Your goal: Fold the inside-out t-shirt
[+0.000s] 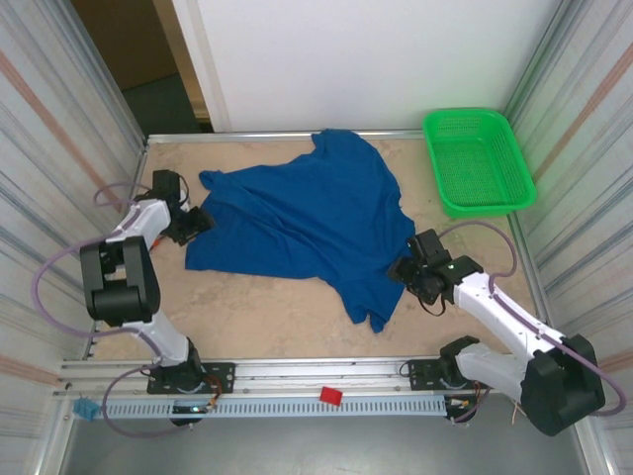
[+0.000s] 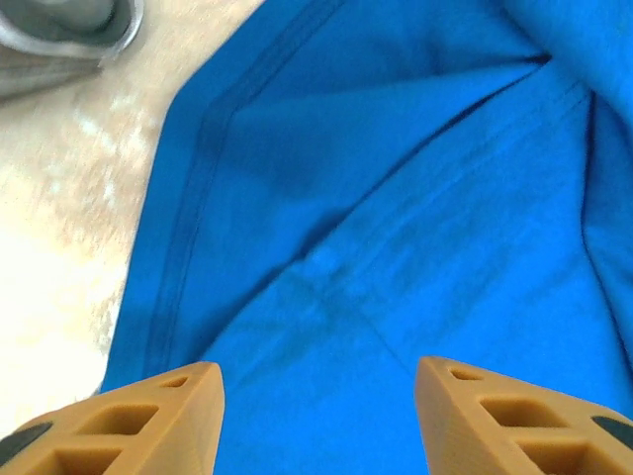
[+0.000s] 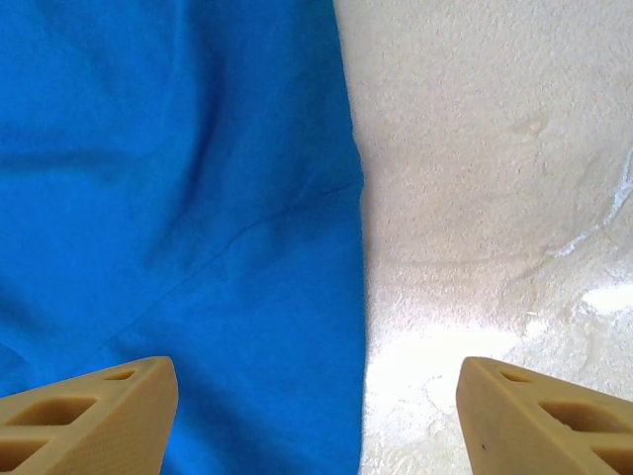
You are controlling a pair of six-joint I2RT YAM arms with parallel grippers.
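Top external: t-shirt (image 1: 307,218) spreads between open left gripper (image 1: 198,225) and open right gripper (image 1: 401,267).

You are looking down from above and behind the arms across the whole surface (image 1: 267,307); both wrist cameras are peering close past the left fingers (image 2: 148,426) and right fingers (image 3: 89,416) at the blue t-shirt (image 1: 307,213) all views are sharing.

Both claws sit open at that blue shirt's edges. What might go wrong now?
1. The right gripper straddles the edge of the t-shirt, half over bare table; closing there, it might catch only a sliver that slips out.
2. Under the left gripper the fabric lies creased and overlapped; a pinch could take extra layers and bunch the fold.
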